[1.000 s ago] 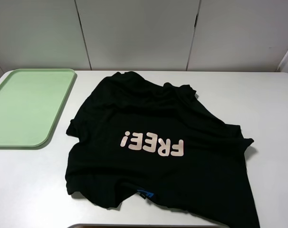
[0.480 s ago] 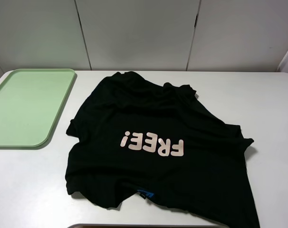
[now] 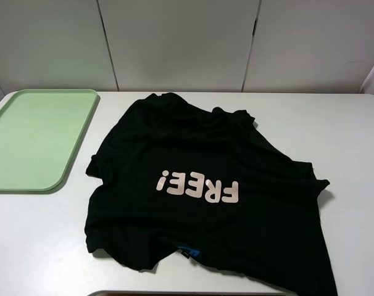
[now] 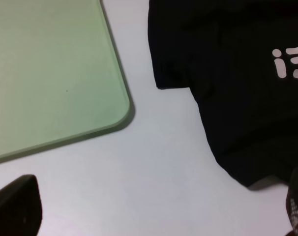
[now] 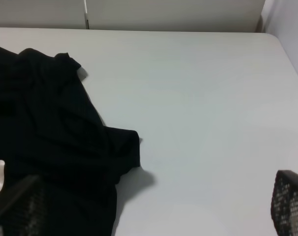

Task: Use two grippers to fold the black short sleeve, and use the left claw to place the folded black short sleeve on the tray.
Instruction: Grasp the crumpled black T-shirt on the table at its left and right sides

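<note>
The left gripper (image 4: 156, 211) stands released, its two fingertips (image 4: 14, 206) wide apart at the edges of the left wrist view with only bare table between them. The right gripper (image 5: 151, 206) is likewise spread and grasps nothing. Neither arm shows in the high view, so both seem to hang back above the near side of the table.

The white table (image 3: 353, 123) carries everything. The black short sleeve (image 3: 199, 154) lies in the middle of it, spread open but rumpled and a little askew, with no fold made. The tray (image 3: 33, 139) sits at the far left, near the shirt's left sleeve but not touching it, and nothing lies in it. The "FREE!" lettering (image 3: 199, 187) faces up and reads upside down from the high camera. The small blue neck label (image 3: 189, 252) is at the near edge, so the collar points towards the robot.

The task looks to be at its very start: the approach before the first fold. Next, each gripper probably needs to come down on its own side of the shirt, pinch one layer of cloth at a sleeve or shoulder, and lift together so the fabric folds evenly.
</note>
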Controlling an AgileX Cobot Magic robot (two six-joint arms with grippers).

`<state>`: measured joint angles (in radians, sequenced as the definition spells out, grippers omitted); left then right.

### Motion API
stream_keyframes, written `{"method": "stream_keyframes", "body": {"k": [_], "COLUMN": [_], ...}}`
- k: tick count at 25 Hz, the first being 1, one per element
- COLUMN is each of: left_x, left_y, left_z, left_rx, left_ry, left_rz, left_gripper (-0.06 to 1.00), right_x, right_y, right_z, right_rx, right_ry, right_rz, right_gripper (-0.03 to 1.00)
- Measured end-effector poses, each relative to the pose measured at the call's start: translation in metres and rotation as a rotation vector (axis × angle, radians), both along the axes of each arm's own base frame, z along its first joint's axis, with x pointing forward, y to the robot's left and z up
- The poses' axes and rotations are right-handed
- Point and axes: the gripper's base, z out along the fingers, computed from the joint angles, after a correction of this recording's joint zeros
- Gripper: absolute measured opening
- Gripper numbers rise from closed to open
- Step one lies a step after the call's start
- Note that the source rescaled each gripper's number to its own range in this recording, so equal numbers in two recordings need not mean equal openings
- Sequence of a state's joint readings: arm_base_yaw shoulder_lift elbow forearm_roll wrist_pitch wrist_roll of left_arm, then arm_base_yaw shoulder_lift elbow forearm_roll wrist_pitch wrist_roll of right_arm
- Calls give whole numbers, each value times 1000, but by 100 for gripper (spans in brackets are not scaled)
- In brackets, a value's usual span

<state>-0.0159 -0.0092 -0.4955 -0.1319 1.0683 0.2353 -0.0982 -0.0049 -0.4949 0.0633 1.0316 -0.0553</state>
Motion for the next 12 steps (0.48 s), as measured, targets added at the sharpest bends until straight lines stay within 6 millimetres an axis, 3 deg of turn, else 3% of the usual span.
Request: {"method": "stream_keyframes", "body": {"k": [12], "left_x": [2], "left_y": [2], "left_z": [7], "left_rx": [17], "left_ry": [-6], "left_rz": [22], "left_gripper": [100], "right_x": [0], "right_y": [5], "right_z": [0], "right_rx": [53], "right_ry": [-5], "right_rz": [36], "right_gripper": [100]}}
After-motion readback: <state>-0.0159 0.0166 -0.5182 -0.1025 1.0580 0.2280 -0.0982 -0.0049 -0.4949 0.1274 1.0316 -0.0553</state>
